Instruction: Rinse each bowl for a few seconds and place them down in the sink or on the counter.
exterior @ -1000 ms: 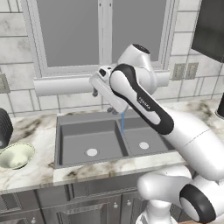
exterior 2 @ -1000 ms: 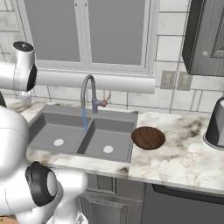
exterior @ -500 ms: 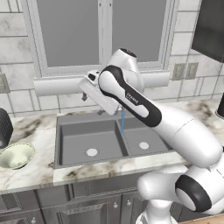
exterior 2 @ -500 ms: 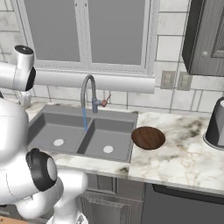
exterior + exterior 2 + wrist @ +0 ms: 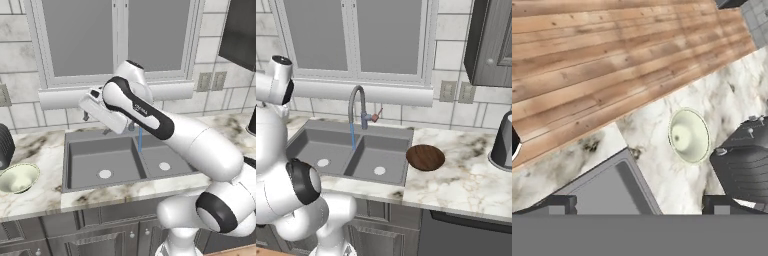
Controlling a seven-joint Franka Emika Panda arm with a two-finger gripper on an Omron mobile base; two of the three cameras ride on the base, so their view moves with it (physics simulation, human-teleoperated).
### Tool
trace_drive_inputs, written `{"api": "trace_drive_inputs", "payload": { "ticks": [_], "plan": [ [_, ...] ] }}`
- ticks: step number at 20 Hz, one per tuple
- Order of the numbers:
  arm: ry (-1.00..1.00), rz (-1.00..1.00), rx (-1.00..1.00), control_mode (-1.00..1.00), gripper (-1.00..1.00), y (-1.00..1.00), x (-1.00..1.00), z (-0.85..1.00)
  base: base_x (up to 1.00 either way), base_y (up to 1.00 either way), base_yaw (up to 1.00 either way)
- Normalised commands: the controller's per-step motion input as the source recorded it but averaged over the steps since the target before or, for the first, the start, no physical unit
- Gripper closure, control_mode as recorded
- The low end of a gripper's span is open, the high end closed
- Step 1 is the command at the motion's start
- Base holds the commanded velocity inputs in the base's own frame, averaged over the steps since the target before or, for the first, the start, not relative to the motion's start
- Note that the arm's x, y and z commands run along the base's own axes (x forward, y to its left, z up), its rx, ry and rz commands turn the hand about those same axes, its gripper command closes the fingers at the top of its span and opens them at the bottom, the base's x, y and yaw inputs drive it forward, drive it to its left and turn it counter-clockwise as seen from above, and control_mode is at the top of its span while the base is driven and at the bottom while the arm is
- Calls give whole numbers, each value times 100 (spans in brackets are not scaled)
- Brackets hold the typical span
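The counter (image 5: 466, 185) is the biggest thing here, white marble with veins, and the grey sink (image 5: 115, 165) is set in it, with two basins and a thin blue stream of water falling from the faucet (image 5: 356, 107) near the divider. The arm reaches over the left basin, and the gripper (image 5: 639, 202) has its jaws wide apart with nothing between them. In the hand view, the pale cream-green bowl (image 5: 688, 136) lies ahead of the jaws and a little toward one tip, upright on the marble, apart from the sink edge. Just beside it, closer to that same tip, is the black ribbed object (image 5: 744, 160). The dark reddish-brown bowl (image 5: 425, 157) stays on the counter on the other side of the sink, far from the jaws. I think the step now is the approach to the first bowl, so no rinsing is done yet. The next move probably needs the hand to go down to the pale bowl's rim, avoiding the ribbed object, and then close on it.
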Motion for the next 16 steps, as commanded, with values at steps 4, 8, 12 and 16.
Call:
{"api": "trace_drive_inputs", "payload": {
  "ticks": [4,8,12,16],
  "plan": [
    [-5,12,0,-100,-100,32,0,-16,0,0,0],
    [-3,10,0,-100,-100,27,-1,-13,0,0,0],
    [-4,10,0,-100,-100,34,0,-20,0,0,0],
    [-7,11,0,-100,-100,27,0,-20,0,0,0]
  ]
}}
